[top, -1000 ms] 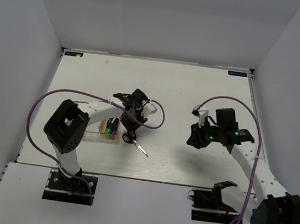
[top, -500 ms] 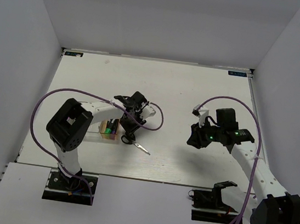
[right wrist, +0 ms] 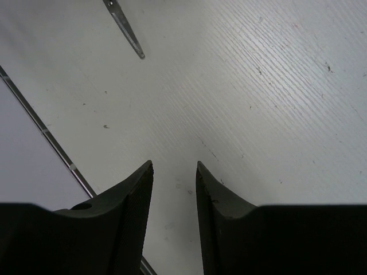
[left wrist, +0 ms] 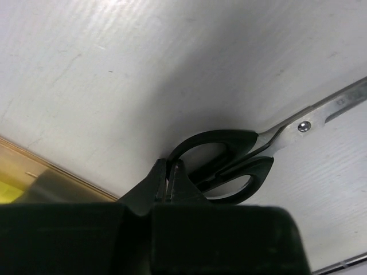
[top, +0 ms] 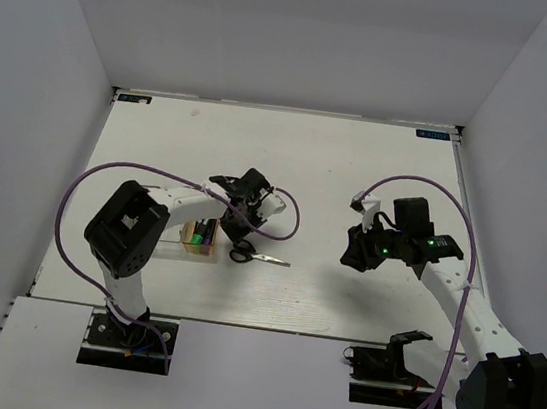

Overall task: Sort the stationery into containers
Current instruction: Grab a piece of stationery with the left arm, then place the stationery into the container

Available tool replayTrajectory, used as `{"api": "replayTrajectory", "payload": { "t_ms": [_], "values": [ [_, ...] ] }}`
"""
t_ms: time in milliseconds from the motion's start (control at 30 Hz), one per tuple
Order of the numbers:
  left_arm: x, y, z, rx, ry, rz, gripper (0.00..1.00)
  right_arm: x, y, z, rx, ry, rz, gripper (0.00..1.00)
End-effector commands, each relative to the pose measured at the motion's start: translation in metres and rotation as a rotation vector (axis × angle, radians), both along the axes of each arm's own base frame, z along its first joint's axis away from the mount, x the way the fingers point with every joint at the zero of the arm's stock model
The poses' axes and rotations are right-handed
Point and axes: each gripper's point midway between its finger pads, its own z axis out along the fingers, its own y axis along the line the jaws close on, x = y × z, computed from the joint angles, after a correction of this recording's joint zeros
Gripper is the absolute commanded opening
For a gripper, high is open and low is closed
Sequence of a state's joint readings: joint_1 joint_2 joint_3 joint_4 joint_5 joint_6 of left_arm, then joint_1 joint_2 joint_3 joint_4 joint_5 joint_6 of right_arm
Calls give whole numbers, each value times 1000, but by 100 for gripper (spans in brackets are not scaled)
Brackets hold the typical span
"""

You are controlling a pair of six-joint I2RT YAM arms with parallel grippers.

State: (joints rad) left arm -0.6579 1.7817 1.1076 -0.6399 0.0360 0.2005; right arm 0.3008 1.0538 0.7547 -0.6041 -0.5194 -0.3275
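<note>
Scissors (left wrist: 259, 167) just swung round, blades now pointing straight away from your left gripper (left wrist: 170, 179), whose jaws have snapped together at a handle loop. Caught or missed, you can't tell. They're unsorted on the white table (top: 359, 165), with the amber tray (left wrist: 40, 172) just beside that gripper. Your right gripper (right wrist: 175, 189) hovers parted and empty, plain white walls (top: 277, 23) all round.

White table (top: 358, 175), seen from above: black-handled scissors (left wrist: 229, 160) lie flat at the tip of my left pincer (left wrist: 169, 180), blades pointing away; an amber tray (top: 186, 238) sits just beside it.
</note>
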Motion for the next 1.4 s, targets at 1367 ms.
{"api": "replayTrajectory", "payload": {
  "t_ms": [1367],
  "values": [
    [-31,309,72,-85,-490,1668,19,-1,0,23,53,-72,6,55]
  ]
}}
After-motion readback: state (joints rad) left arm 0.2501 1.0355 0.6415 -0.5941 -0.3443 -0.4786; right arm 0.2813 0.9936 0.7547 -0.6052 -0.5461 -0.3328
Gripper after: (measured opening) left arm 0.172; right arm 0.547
